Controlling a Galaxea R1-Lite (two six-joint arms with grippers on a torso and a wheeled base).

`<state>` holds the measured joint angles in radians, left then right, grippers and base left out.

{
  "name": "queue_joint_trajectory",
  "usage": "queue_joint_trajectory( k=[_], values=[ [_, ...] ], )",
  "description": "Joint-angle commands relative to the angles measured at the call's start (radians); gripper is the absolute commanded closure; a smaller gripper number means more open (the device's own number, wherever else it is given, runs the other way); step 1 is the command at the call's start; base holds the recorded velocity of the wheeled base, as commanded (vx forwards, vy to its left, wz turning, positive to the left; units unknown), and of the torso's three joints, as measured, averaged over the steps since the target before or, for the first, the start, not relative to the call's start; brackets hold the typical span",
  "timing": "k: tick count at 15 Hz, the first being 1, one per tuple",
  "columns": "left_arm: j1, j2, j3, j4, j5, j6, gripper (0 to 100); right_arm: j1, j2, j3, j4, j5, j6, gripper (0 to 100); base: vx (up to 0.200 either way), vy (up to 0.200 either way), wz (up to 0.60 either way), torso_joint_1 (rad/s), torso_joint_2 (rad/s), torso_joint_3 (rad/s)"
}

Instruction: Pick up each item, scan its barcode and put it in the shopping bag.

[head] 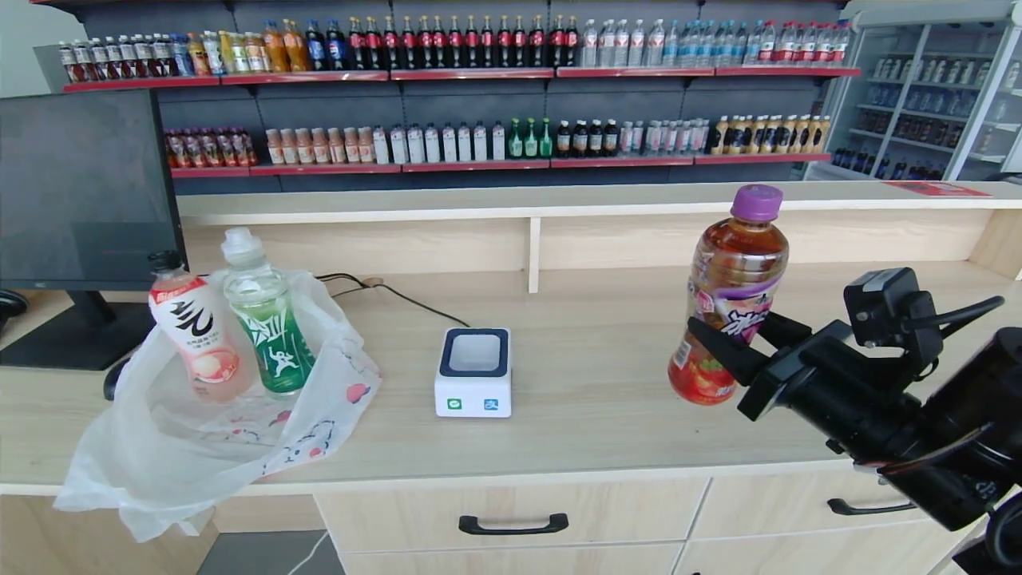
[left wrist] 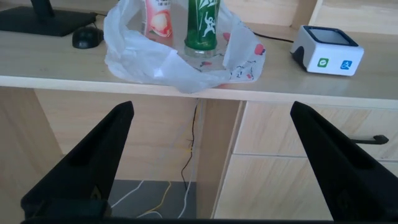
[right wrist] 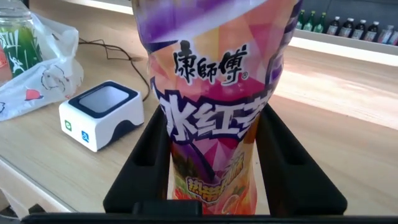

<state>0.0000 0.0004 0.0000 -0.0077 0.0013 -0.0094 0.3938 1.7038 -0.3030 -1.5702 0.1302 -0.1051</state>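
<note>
I've got pink bottle (head: 196,335) + green bottle (head: 267,327) in shopping bag (head: 160,455), R gripper (head: 750,339) clamped on purple-cap bottle (head: 730,271) w/ scanner (head: 473,371) pass + bagging left, L gripper (left wrist: 211,112) fingers spread, empty.

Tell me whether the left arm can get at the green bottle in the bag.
Probably yes, after moving forward: the open left gripper sits in front of the counter edge, and the green bottle stands uncovered in the open bag.

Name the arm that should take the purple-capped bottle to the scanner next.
Right. The right gripper is shut on the bottle, near the scanner; the left gripper is held open and empty in front of the counter.
</note>
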Motion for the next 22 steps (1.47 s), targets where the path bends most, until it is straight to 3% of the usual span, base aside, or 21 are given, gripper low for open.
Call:
queue_joint_trajectory(
  k=[1, 18, 22],
  values=[
    [0.000, 0.000, 0.000, 0.000, 0.000, -0.001, 0, 0.000, -0.007, 0.005, -0.001, 0.000, -0.001, 100, 0.000, 0.200, 0.00, 0.002, 0.01, 0.002],
    [0.000, 0.000, 0.000, 0.000, 0.000, 0.000, 0, 0.037, -0.041, 0.035, -0.001, 0.002, -0.028, 100, 0.000, 0.200, 0.00, 0.002, 0.01, 0.002],
    [0.000, 0.000, 0.000, 0.000, 0.000, 0.000, 0, 0.030, 0.000, -0.016, -0.001, 0.069, -0.117, 100, 0.000, 0.000, 0.00, 0.000, 0.00, 0.000]
  ],
)
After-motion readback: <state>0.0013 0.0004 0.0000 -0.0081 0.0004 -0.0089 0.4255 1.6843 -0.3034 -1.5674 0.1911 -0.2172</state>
